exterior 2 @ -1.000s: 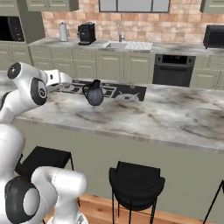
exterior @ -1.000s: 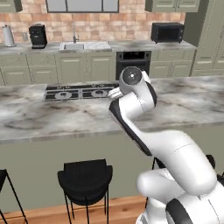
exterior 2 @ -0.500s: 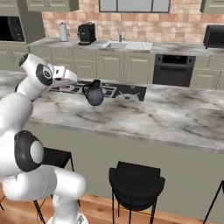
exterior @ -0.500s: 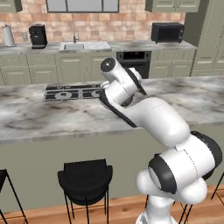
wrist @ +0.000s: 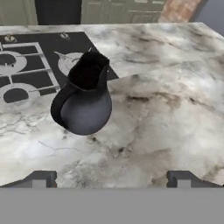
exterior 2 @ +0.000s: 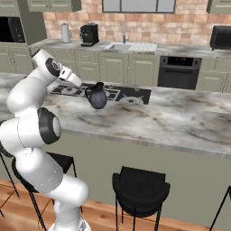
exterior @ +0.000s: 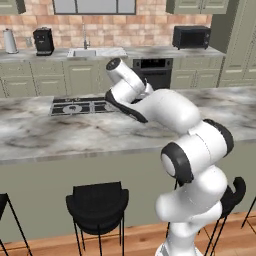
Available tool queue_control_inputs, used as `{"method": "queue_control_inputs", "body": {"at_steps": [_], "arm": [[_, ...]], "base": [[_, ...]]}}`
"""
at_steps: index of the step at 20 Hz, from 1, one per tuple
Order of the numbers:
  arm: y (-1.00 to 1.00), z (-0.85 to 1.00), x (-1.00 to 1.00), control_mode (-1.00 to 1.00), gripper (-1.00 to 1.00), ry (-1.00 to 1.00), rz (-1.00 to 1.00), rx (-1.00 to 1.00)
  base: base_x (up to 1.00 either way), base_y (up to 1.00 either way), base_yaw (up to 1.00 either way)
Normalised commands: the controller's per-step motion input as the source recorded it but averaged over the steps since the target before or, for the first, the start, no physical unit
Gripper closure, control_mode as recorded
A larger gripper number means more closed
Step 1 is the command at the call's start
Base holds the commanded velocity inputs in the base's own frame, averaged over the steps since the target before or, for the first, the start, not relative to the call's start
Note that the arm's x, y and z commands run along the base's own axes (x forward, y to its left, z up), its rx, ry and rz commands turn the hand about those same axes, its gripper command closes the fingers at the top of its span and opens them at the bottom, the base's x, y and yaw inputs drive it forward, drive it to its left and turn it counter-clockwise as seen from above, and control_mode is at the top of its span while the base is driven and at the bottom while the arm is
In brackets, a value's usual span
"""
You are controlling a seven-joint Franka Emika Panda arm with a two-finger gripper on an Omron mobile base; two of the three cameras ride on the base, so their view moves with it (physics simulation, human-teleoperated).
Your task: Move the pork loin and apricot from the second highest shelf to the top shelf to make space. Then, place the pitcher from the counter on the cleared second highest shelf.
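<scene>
We see the dark pitcher (exterior 2: 97,96) standing on the marbled counter (exterior 2: 171,122) by the black cooktop (exterior 2: 126,94), our white arm (exterior 2: 43,85) reaching beside it.

One pitcher (wrist: 84,106) stands on my table (wrist: 166,113) — the single jug I can count — at the edge of one black cooktop (exterior 2: 118,93). Behind that cooktop, along the back wall: one sink (exterior: 97,52), one oven (exterior 2: 179,71), one coffee machine (exterior 2: 89,34), one paper-towel roll (exterior 2: 65,32) — and two microwaves (exterior: 191,36). Below the table, two full stools (exterior 2: 140,187).
</scene>
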Motion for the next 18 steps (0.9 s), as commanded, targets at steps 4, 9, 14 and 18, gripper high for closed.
{"method": "queue_control_inputs", "body": {"at_steps": [4, 9, 14, 18], "arm": [[0.00, -0.08, 0.45, -1.00, -1.00, 0.00, -0.02, 0.24], [-0.03, -0.43, 0.47, -1.00, -1.00, 0.00, 0.00, 0.12], [-0.02, -0.55, 0.51, -1.00, -1.00, 0.00, 0.00, 0.03], [0.00, -0.36, 0.48, -1.00, -1.00, 0.00, -0.01, 0.01]], "base": [[0.00, 0.00, 0.00], [0.00, 0.00, 0.00], [0.00, 0.00, 0.00], [0.00, 0.00, 0.00]]}}
